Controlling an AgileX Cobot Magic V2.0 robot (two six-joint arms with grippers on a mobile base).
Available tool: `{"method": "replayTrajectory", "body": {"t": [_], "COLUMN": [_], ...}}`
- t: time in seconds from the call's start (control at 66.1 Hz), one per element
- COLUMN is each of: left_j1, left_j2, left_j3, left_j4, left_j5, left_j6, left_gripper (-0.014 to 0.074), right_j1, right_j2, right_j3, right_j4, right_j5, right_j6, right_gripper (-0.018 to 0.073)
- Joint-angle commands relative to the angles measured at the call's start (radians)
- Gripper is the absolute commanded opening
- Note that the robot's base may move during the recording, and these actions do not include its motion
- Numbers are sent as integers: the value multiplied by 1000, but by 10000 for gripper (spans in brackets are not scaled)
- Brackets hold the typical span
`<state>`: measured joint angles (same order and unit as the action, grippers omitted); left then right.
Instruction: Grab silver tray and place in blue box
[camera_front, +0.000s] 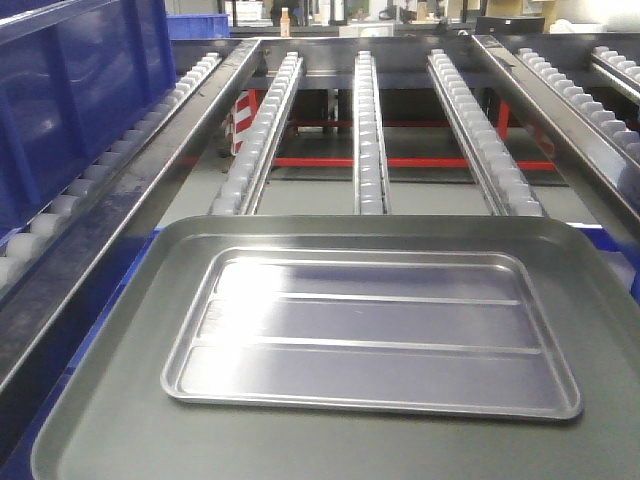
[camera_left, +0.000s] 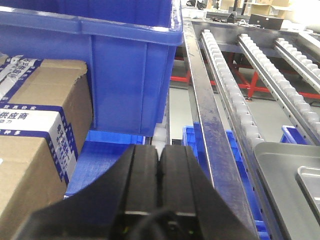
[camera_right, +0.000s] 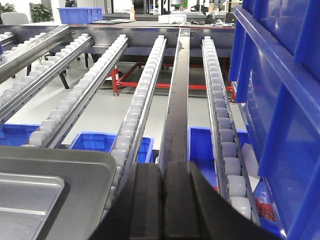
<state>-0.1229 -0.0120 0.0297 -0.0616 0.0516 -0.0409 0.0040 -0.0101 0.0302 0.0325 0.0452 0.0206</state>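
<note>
Left gripper nearest lens, jaws pressed together, empty. Blue box sat far left, well apart from tray. Silver tray lay untouched inside grey tray, centre. Right gripper likewise closed, empty. I judged nothing done; grab, placing both remaining.

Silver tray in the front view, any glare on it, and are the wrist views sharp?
Front view: the silver tray carries a bright white glare patch on its floor's left side. Left wrist view: the left gripper is dark and slightly blurred. Right wrist view: the right gripper is likewise dark, the rollers sharper.
</note>
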Motion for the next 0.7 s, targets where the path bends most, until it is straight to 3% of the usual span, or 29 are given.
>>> {"method": "replayTrajectory", "body": {"t": [0.0, 0.681], "left_j1": [-3, -3], "left_j2": [-18, -18], "left_j3": [-3, -3], "left_j4": [-4, -4], "left_j5": [-90, -90], "left_j6": [0, 0], "left_gripper": [-105, -105], "right_j1": [-4, -4], "right_j2": [-20, -20], "right_j3": [4, 3], "right_j4": [-1, -1], "right_j5": [-91, -103], "right_j6": [-6, -6], "right_gripper": [56, 56]}}
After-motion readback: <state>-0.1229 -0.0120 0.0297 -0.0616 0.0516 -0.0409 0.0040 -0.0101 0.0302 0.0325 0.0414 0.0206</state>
